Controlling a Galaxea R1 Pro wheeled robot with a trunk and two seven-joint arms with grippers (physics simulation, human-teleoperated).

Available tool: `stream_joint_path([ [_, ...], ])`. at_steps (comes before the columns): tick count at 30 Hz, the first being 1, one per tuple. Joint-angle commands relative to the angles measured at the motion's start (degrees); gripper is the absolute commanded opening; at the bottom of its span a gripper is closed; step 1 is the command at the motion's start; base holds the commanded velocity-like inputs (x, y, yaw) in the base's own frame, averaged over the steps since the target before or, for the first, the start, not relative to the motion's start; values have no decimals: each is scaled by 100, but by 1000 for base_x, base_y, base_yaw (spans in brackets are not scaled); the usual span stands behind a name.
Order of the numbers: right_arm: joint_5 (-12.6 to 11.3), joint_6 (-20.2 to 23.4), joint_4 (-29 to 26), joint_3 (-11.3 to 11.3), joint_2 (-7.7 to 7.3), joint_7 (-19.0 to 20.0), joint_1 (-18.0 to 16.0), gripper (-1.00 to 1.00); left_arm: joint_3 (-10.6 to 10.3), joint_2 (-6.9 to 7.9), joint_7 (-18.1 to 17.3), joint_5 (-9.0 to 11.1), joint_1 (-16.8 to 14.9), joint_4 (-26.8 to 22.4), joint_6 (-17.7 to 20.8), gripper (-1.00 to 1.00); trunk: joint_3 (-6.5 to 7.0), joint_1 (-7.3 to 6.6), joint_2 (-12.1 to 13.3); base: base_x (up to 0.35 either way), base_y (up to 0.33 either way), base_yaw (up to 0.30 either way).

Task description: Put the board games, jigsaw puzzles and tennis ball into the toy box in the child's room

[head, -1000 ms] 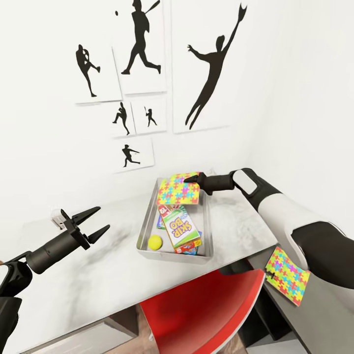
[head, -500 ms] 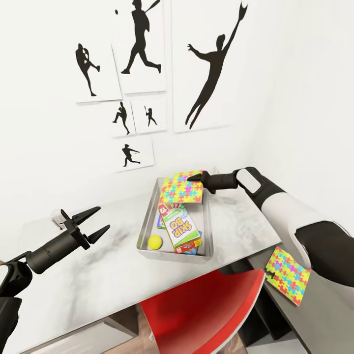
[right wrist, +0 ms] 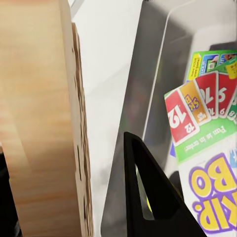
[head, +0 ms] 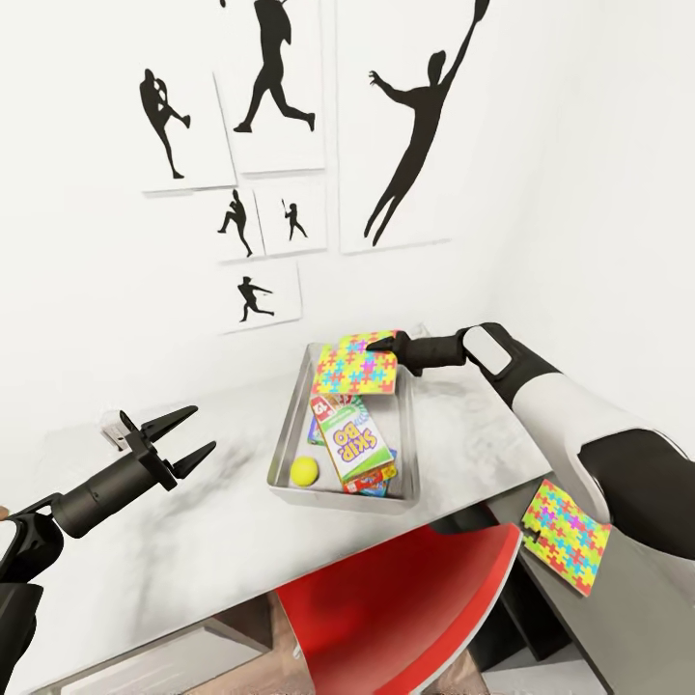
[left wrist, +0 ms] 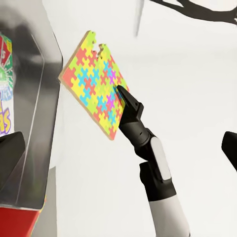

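Puzzle [head: 354,365] betw. R fingers [head: 394,340].

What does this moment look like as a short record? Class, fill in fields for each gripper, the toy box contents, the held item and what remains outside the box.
right gripper: shut on jigsaw puzzle, held over the far end of the toy box
left gripper: open, empty, above the table
in toy box: Skip-Bo board game, tennis ball, further game boxes partly hidden beneath
outside box: second jigsaw puzzle, on the lower section by the right arm
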Motion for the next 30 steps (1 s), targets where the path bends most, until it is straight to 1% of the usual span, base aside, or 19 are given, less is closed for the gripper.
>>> stream_joint_path([
  [1,45,-2,4,26,-1,55,-27,-100,6,1,18,18,-5,-1,23,100,-20,3,-11,0,0,0],
  [5,45,0,9,29,13,-7,-81,-100,7,0,15,15,-6,-1,23,100,-57,3,-11,0,0,0],
  [11,21,12,6,31,38,-366,-110,-100,5,-1,12,12,-7,-8,23,100,-112,3,-11,0,0,0],
  [20,17,9,4,38,75,-489,-138,-100,6,-2,9,11,-4,-16,23,100,-196,3,-11,0,0,0],
  [25,28,2,10,39,179,-567,-222,-100,2,-2,4,11,-4,-18,26,100,-242,3,-11,0,0,0],
  [26,27,-1,9,40,236,-672,-241,-100,3,0,5,12,-4,-18,25,100,-252,3,-11,0,0,0],
  [27,27,-1,9,40,236,-672,-241,-100,3,0,5,12,-4,-18,25,100,-261,3,-11,0,0,0],
  [30,23,-7,6,40,320,-847,-258,-100,4,3,4,11,-4,-18,25,100,-289,3,-11,0,0,0],
])
